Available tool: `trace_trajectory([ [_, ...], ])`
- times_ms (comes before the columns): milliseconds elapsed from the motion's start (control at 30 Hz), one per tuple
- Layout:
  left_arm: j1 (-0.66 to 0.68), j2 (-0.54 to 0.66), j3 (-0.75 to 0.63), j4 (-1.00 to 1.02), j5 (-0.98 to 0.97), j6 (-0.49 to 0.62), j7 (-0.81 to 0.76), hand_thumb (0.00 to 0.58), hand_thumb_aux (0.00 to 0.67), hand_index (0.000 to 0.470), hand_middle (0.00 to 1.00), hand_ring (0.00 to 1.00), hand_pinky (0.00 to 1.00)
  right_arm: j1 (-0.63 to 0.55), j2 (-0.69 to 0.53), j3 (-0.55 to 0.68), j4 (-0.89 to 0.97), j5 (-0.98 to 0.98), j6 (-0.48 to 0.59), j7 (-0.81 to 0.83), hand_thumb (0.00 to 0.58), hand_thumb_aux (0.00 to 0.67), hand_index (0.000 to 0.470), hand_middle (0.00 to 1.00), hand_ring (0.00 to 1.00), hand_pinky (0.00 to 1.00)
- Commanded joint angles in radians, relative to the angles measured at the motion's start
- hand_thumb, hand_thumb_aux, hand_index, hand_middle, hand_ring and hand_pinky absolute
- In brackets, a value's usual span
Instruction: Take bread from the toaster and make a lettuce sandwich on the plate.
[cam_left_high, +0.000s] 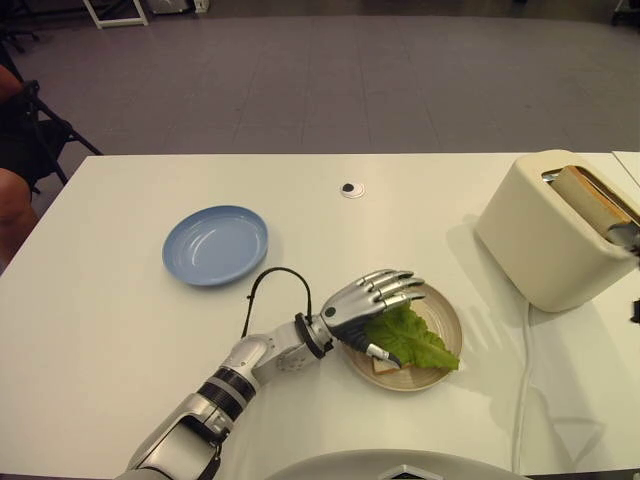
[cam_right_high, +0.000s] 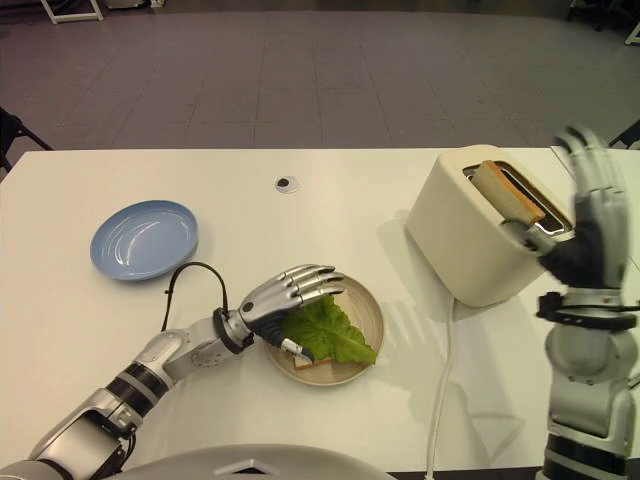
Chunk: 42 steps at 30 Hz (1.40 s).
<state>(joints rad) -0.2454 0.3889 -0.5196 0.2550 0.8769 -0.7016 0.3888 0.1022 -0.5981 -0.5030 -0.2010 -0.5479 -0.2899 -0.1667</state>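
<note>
A cream toaster (cam_right_high: 462, 232) stands at the right of the table with a slice of bread (cam_right_high: 506, 192) sticking up from its slot. My right hand (cam_right_high: 585, 222) is beside the toaster with fingers spread, its thumb close to the slice, holding nothing. A tan plate (cam_right_high: 368, 304) lies in the middle front with a bread slice (cam_left_high: 385, 366) on it and a green lettuce leaf (cam_left_high: 412, 340) on top. My left hand (cam_left_high: 365, 303) hovers over the plate's left part, fingers extended over the lettuce, thumb near the leaf's edge.
A blue plate (cam_left_high: 216, 243) lies at the left of the table. A small round black-and-white fitting (cam_left_high: 351, 189) sits in the tabletop further back. The toaster's white cord (cam_right_high: 445, 380) runs to the front edge. A black cable (cam_left_high: 268, 285) loops from my left wrist.
</note>
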Motion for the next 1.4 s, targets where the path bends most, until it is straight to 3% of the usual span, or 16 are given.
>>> trace_trajectory([
  [33, 0.066, -0.011, 0.123, -0.130, -0.093, 0.007, 0.069, 0.000, 0.000, 0.000, 0.00, 0.00, 0.00, -0.020, -0.076, 0.069, 0.229, -0.137, 0.093, -0.022, 0.000, 0.000, 0.000, 0.00, 0.00, 0.00],
  [200, 0.139, -0.021, 0.187, -0.158, -0.171, 0.012, 0.060, 0.000, 0.000, 0.000, 0.00, 0.00, 0.00, -0.100, -0.133, 0.157, 0.428, -0.142, 0.107, -0.046, 0.000, 0.000, 0.000, 0.00, 0.00, 0.00],
  [233, 0.141, -0.023, 0.193, -0.140, -0.184, 0.012, 0.054, 0.000, 0.000, 0.000, 0.00, 0.00, 0.00, -0.115, -0.141, 0.174, 0.438, -0.137, 0.107, -0.042, 0.108, 0.066, 0.046, 0.00, 0.00, 0.00],
  [267, 0.143, -0.027, 0.199, -0.123, -0.198, 0.013, 0.046, 0.000, 0.000, 0.000, 0.00, 0.00, 0.00, -0.127, -0.150, 0.190, 0.448, -0.132, 0.104, -0.037, 0.352, 0.250, 0.175, 0.00, 0.00, 0.00],
  [300, 0.145, -0.030, 0.203, -0.114, -0.206, 0.013, 0.042, 0.000, 0.000, 0.000, 0.00, 0.00, 0.00, -0.135, -0.157, 0.204, 0.456, -0.128, 0.101, -0.035, 0.468, 0.376, 0.264, 0.00, 0.00, 0.00],
  [333, 0.147, -0.032, 0.208, -0.108, -0.213, 0.012, 0.037, 0.000, 0.000, 0.000, 0.00, 0.00, 0.00, -0.138, -0.165, 0.215, 0.459, -0.126, 0.098, -0.032, 0.580, 0.670, 0.470, 0.18, 0.18, 0.18],
  [367, 0.150, -0.031, 0.215, -0.106, -0.218, 0.010, 0.034, 0.000, 0.000, 0.000, 0.00, 0.00, 0.00, -0.136, -0.171, 0.223, 0.453, -0.121, 0.096, -0.030, 0.580, 0.670, 0.470, 1.00, 1.00, 1.00],
  [633, 0.173, -0.039, 0.294, -0.084, -0.322, 0.012, -0.008, 0.000, 0.000, 0.000, 0.00, 0.00, 0.00, -0.116, -0.158, 0.247, 0.265, -0.086, 0.066, -0.035, 0.580, 0.670, 0.470, 1.00, 1.00, 1.00],
  [800, 0.172, -0.050, 0.322, -0.057, -0.323, 0.008, -0.003, 0.000, 0.000, 0.000, 0.00, 0.00, 0.00, -0.152, -0.146, 0.153, 0.209, -0.162, 0.108, -0.262, 0.580, 0.670, 0.470, 1.00, 1.00, 1.00],
  [933, 0.178, -0.055, 0.348, -0.033, -0.336, -0.009, 0.003, 0.000, 0.000, 0.000, 0.00, 0.00, 0.00, -0.156, -0.103, 0.076, 0.050, -0.124, 0.044, -0.390, 0.580, 0.670, 0.470, 1.00, 1.00, 1.00],
  [1033, 0.178, -0.054, 0.363, -0.022, -0.347, -0.028, 0.004, 0.000, 0.000, 0.000, 0.00, 0.00, 0.00, -0.156, -0.064, 0.123, -0.041, 0.108, -0.004, -0.235, 0.580, 0.670, 0.470, 1.00, 1.00, 1.00],
  [1200, 0.180, -0.068, 0.389, -0.016, -0.358, -0.066, 0.021, 0.000, 0.000, 0.000, 0.00, 0.00, 0.00, -0.078, -0.043, 0.459, -0.135, 0.525, 0.020, 0.277, 0.580, 0.670, 0.470, 1.00, 1.00, 1.00],
  [1400, 0.186, -0.078, 0.418, -0.026, -0.364, -0.090, 0.026, 0.000, 0.000, 0.000, 0.00, 0.00, 0.00, -0.021, -0.033, 0.605, 0.012, 0.759, 0.049, 0.674, 0.580, 0.670, 0.470, 1.00, 1.00, 1.00],
])
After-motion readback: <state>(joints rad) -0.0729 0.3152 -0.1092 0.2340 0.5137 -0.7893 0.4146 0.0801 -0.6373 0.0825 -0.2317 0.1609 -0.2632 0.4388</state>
